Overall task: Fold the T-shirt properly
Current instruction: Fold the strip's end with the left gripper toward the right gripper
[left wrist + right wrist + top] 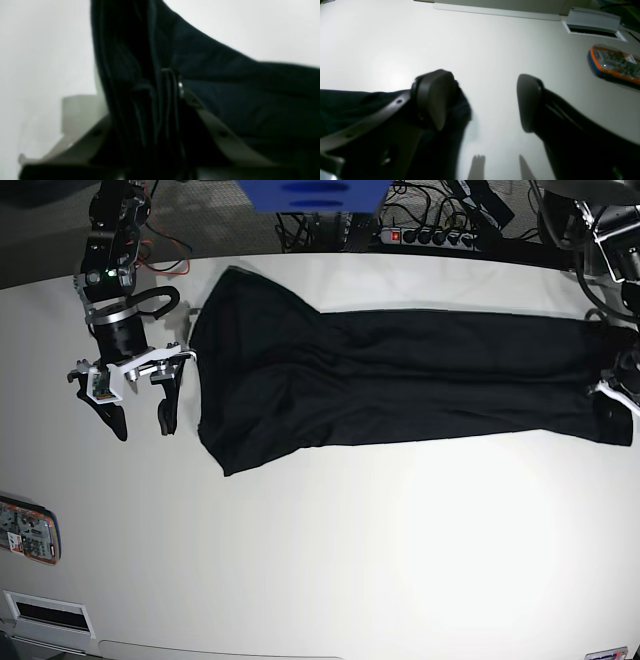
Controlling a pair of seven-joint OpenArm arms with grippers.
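The black T-shirt [400, 375] lies stretched lengthwise across the white table [350, 540]. Its right end is bunched up at my left gripper [612, 392]. In the left wrist view that gripper [166, 82] is shut on a gathered fold of the T-shirt [225, 82], which drapes away to the right. My right gripper [141, 423] stands open beside the shirt's left edge. In the right wrist view this gripper [482, 100] shows bare table between its fingertips. Its left pad [432, 97] hangs over the edge of the T-shirt [345, 107]; whether it touches I cannot tell.
An orange-rimmed case with a circuit board [615, 65] lies near the table's left front [28, 530]. A white slotted vent [592, 25] sits by the front left corner [45, 612]. A power strip and cables [430, 235] lie behind the table's back edge.
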